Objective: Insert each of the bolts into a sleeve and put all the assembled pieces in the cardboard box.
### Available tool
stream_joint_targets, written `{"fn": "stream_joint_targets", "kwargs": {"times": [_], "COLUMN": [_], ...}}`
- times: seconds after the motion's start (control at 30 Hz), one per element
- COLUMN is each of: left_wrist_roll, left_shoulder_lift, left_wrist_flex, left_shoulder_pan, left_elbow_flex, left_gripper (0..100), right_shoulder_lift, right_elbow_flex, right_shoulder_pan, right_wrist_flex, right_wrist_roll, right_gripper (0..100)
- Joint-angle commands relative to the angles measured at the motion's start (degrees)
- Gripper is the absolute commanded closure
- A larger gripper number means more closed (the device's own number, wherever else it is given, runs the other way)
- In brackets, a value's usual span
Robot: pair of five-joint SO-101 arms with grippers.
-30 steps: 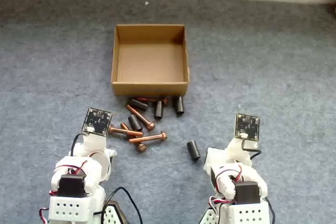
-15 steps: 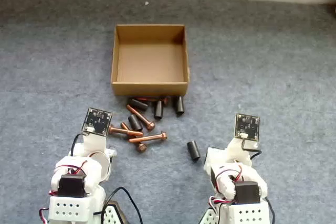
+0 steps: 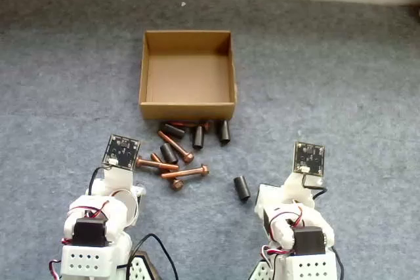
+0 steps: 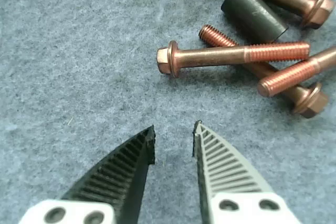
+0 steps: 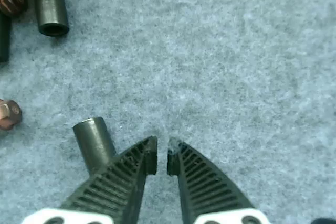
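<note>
The cardboard box (image 3: 187,103) stands open and empty at the middle of the grey carpet. In front of it lie several copper bolts (image 3: 185,172) mixed with black sleeves (image 3: 198,137); one sleeve (image 3: 242,188) lies apart to the right. My left gripper (image 4: 174,139) hovers slightly open and empty, just short of a bolt (image 4: 233,56) with a sleeve (image 4: 254,14) beyond it. In my right gripper (image 5: 162,156) the tips are nearly touching with nothing between them, and the lone sleeve (image 5: 94,142) lies right beside its dark finger.
Both arm bases sit at the near edge, the left arm (image 3: 98,221) and the right arm (image 3: 295,227). Bare carpet spreads to the right of the box and around the pile. Another sleeve (image 5: 51,6) and a bolt head (image 5: 9,114) lie farther out.
</note>
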Motion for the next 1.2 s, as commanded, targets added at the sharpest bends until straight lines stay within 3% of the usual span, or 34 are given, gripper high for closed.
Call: {"fn": "stream_joint_targets", "kwargs": {"times": [0.0, 0.37, 0.57, 0.7, 0.8, 0.97, 1.17], "left_wrist_roll": [-0.62, -0.70, -0.70, -0.70, -0.70, -0.70, -0.70], "left_shoulder_lift": [-0.31, -0.31, -0.31, -0.31, -0.31, -0.31, -0.31], "left_wrist_flex": [0.18, 0.00, -0.09, 0.00, 0.18, 0.18, 0.18], "left_shoulder_pan": [-0.48, -0.48, -0.48, -0.48, -0.48, -0.57, -0.57], "left_elbow_flex": [1.19, 0.92, 0.92, 1.10, 1.19, 1.19, 1.19], "left_gripper": [85, 85, 85, 85, 85, 85, 85], "right_shoulder_lift": [-0.57, -0.66, -0.66, -0.66, -0.66, -0.48, 3.47], "right_elbow_flex": [8.66, 6.11, -6.20, -7.87, -8.13, -11.56, -24.40], "right_shoulder_pan": [0.31, 1.36, 14.90, 15.60, 15.60, 15.52, 7.16], "right_wrist_flex": [0.48, 0.31, -3.74, -9.63, -12.88, -9.80, 1.54], "right_wrist_roll": [-0.53, -0.26, -0.18, 0.09, 7.47, 19.78, 24.18], "right_gripper": [95.9, 95.9, 95.8, 95.7, 95.7, 95.7, 95.7]}}
